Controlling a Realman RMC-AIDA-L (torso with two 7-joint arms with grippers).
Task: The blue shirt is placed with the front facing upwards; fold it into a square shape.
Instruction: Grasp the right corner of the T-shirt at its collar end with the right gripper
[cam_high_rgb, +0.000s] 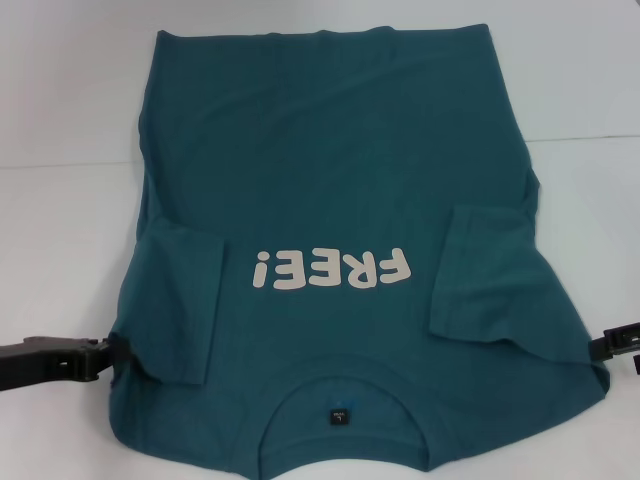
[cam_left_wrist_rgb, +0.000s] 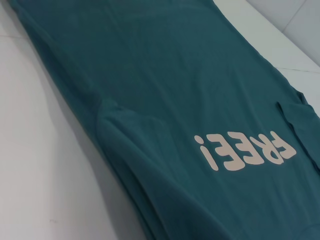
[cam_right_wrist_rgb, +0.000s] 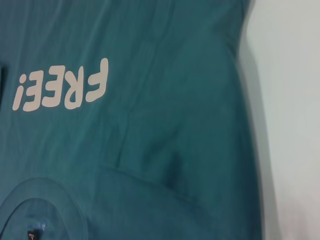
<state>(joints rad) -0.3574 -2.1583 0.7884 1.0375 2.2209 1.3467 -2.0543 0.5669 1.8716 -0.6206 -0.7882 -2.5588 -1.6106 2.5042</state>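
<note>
The blue shirt (cam_high_rgb: 340, 200) lies front-up on the white tabletop (cam_high_rgb: 60, 90), collar (cam_high_rgb: 340, 385) at the near edge and hem at the far end, its white "FREE!" lettering (cam_high_rgb: 332, 268) reading upside down from the robot's side; both short sleeves, the left sleeve (cam_high_rgb: 180, 300) and the right sleeve (cam_high_rgb: 480, 275), are already turned inward over the chest, so the body has been narrowed to a rough rectangle that flares toward the near shoulders. The left claw (cam_high_rgb: 105, 355) sits low at the near-left shoulder edge and the right claw (cam_high_rgb: 605, 345) at the near-right shoulder edge, each touching or just beside the cloth; the left claw's fingers are shut, seemingly clamped on the fabric at the shirt's edge, while whether the right claw's fingers are apart or clamped on the fabric cannot be told, since their tips seem hidden there. Judged from this layout, the sleeve folds are done and the lengthwise fold has not begun; the next move would call for both claws to pinch the shoulder corners together, lift evenly and carry the near end toward the far hem, keeping the sleeves tucked. The fabric is a dark teal-blue cotton, soft and lightly creased, with a small dark label (cam_high_rgb: 340, 414) inside the round collar; uneven lifting could let the sleeves slide out.
</note>
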